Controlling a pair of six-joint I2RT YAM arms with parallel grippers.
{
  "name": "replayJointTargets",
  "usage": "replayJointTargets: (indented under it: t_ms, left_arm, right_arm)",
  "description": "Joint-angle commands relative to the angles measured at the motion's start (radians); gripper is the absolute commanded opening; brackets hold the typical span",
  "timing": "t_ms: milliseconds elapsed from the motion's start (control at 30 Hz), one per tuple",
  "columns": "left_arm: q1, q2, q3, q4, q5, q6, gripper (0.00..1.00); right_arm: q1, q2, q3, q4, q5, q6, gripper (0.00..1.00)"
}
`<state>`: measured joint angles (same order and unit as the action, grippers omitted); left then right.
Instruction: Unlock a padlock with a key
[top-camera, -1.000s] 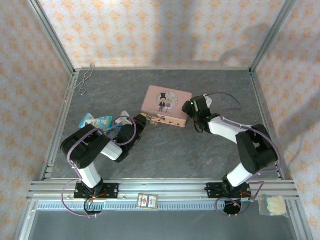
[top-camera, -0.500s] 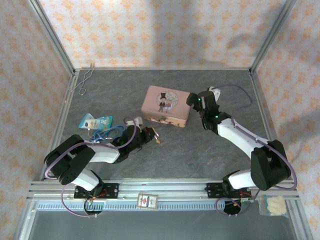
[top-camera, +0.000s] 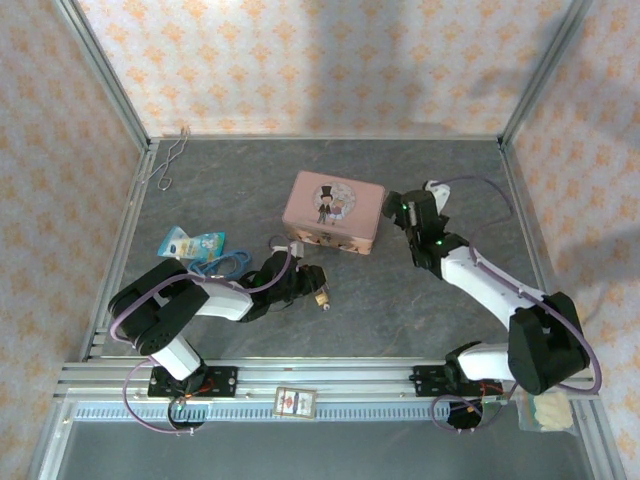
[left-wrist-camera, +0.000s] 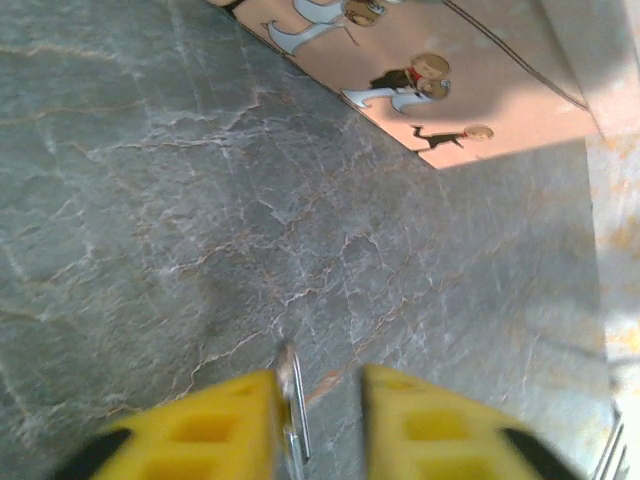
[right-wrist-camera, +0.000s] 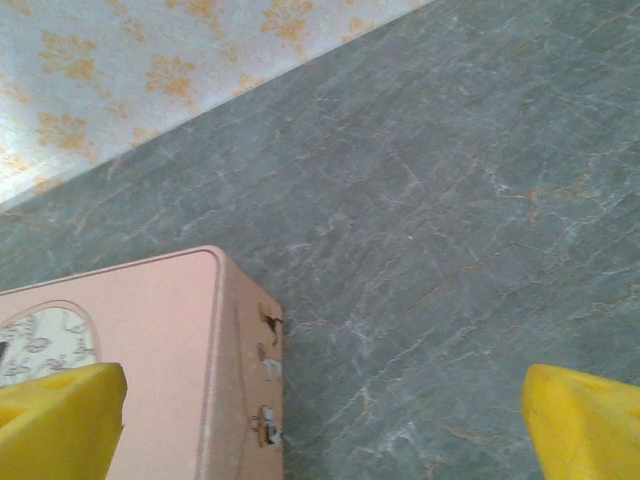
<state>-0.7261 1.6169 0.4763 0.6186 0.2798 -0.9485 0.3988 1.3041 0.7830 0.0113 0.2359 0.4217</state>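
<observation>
Flowery walls stand around the grey worktop. On it sits the pink tin. Its lid is shut, so what is inside is hidden. The right hand is wide open beside the tin and holds nothing. The left hand has a narrow gap, and a thin silvery loop sits between its fingers, not pinched. The padlock is right at its tips. It looks tiny, light, hard and slippery, so pinching its brass body seems best. Where the key is cannot be told.

tin — pink | table — grey, pale-veined | walls cream, orange motifs | right tool yellow
</observation>
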Motion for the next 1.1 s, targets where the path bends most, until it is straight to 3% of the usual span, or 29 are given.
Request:
replayJointTargets:
  t_ms: [0,67,233,367,467,667,867,1033,1067]
  left_arm:
    - [-0.002,-0.049,0.027,-0.062,-0.045,0.029,0.46]
    - [0.0,-0.089,0.037,-0.102,-0.079,0.05,0.55]
    - [0.062,-0.237,0.114,-0.284,-0.208,0.197,0.65]
    - [0.183,-0.384,0.126,-0.349,-0.42,0.333,0.8]
    - [0.304,-0.464,0.098,-0.299,-0.556,0.407,0.94]
    - [0.474,-0.478,0.078,-0.214,-0.777,0.554,0.97]
    - [0.518,-0.453,-0.031,-0.112,-0.937,0.771,0.98]
    - [0.56,-0.438,-0.174,0.139,-0.86,0.814,0.98]
    - [0.566,-0.425,-0.197,0.207,-0.832,0.826,0.98]
  right_arm:
    - [-0.054,-0.018,-0.037,0.06,0.017,-0.05,1.0]
    - [-0.09,-0.015,-0.065,0.105,0.021,-0.097,1.0]
    - [-0.224,0.014,-0.128,0.231,0.028,-0.242,1.0]
    - [-0.306,0.059,-0.193,0.372,0.022,-0.321,1.0]
    - [-0.335,0.099,-0.232,0.478,0.054,-0.303,1.0]
    - [-0.35,0.162,-0.338,0.795,0.008,-0.361,1.0]
    - [-0.354,0.187,-0.46,1.038,-0.08,-0.409,1.0]
    - [-0.356,0.239,-0.598,1.351,-0.102,-0.422,1.0]
    - [-0.355,0.216,-0.581,1.274,-0.102,-0.416,1.0]
